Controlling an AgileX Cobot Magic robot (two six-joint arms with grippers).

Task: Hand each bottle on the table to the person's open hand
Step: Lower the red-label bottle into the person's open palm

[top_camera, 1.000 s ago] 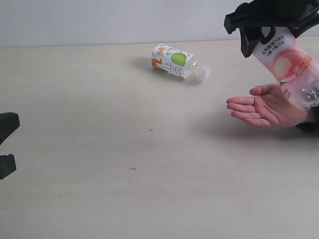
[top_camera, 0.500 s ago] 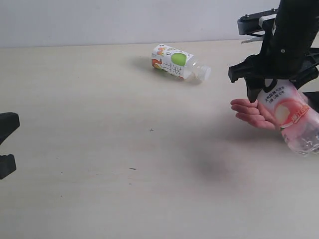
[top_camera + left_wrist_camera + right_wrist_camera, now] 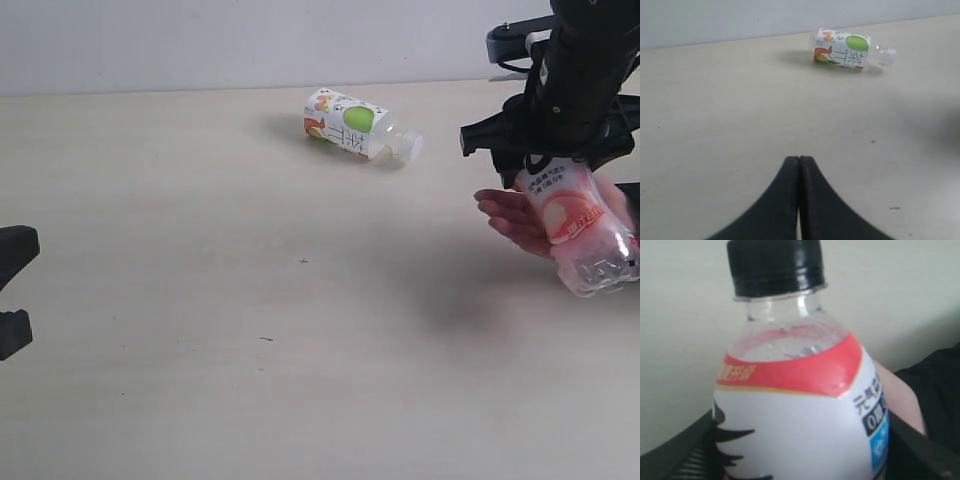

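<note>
My right gripper (image 3: 548, 163) is shut on the red-and-white bottle (image 3: 578, 228) with a black cap (image 3: 774, 266). It grips the bottle's body, the far end slanting down over the person's open hand (image 3: 510, 214). The right wrist view shows the bottle (image 3: 800, 405) filling the space between the dark fingers (image 3: 692, 442), with the person's forearm (image 3: 901, 401) just behind it. A white bottle with a green apple picture (image 3: 355, 122) lies on its side at the back of the table (image 3: 200, 350). My left gripper (image 3: 10, 290) stays shut and empty at the left edge, far from that bottle (image 3: 846, 50).
A pale wall (image 3: 200, 40) runs behind the table's far edge. The person's dark sleeve (image 3: 625, 190) sits at the right edge behind the held bottle. A few tiny dark specks (image 3: 303, 261) mark the surface.
My right gripper has come down with the red-and-white bottle, from above the hand to right over the palm. The hand has shifted slightly right. The left gripper and the apple bottle have not moved.
</note>
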